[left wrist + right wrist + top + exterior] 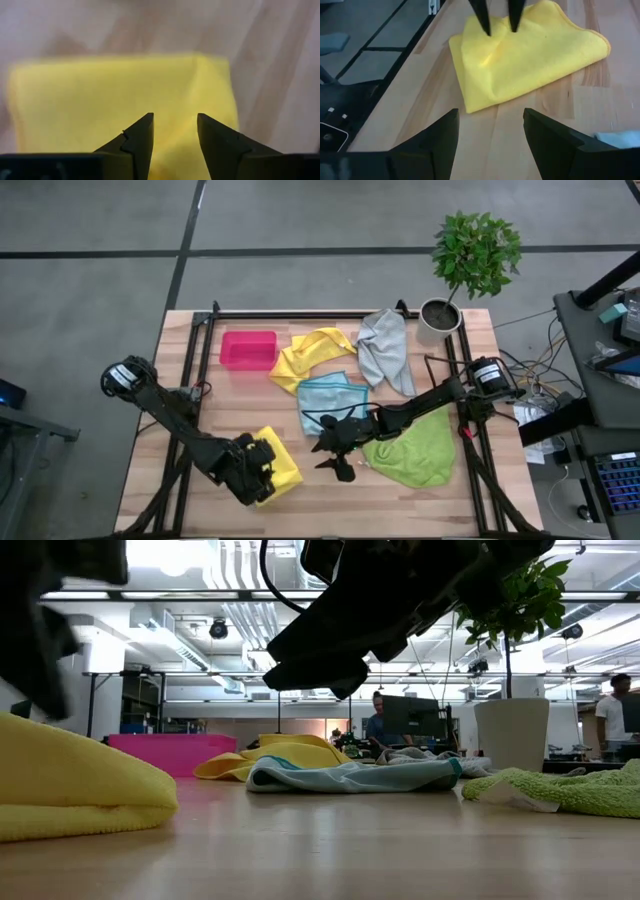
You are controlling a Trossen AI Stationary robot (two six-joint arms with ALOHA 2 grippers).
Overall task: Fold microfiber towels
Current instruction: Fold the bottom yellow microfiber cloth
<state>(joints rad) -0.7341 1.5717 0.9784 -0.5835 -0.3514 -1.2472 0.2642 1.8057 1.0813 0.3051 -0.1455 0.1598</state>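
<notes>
Left gripper (262, 470), fingers parted, empty, poised over folded yellow towel (280, 468) at tabletop (400, 505) 7 o'clock. Right gripper (335, 463), spread wide, holding nothing, hovers beside lime green towel (415, 448).

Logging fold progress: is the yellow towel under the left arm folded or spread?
Folded: the yellow towel lies as a compact doubled rectangle with a thick rounded edge.

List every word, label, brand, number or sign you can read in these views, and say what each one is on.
None can be read.
The folded yellow towel, the other towels and the pink bin show no print.
The monitor behind the table in the low view is too small and dark to read.
</notes>
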